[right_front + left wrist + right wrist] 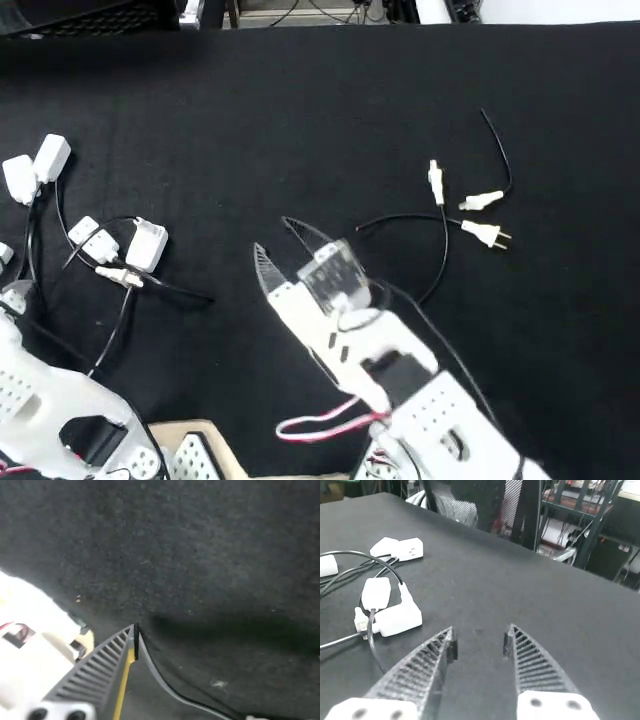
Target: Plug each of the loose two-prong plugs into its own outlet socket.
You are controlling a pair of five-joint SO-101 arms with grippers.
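Two-prong plugs (487, 235), 3 of them on short black leads (444, 255), lie loose right of centre on the black surface (330, 110). They are well apart from the white outlet sockets (148, 245) clustered with their cords near the left edge. A wide stretch of black cloth separates the 2 groups. Over it hovers the right gripper (272, 233), its fingers (525, 655) partly open and holding nothing. The left arm (45, 400) sits low at the near left corner. Beyond the far edge stand a mesh chair (465, 505) and metal racks (580, 515) hung with cables.
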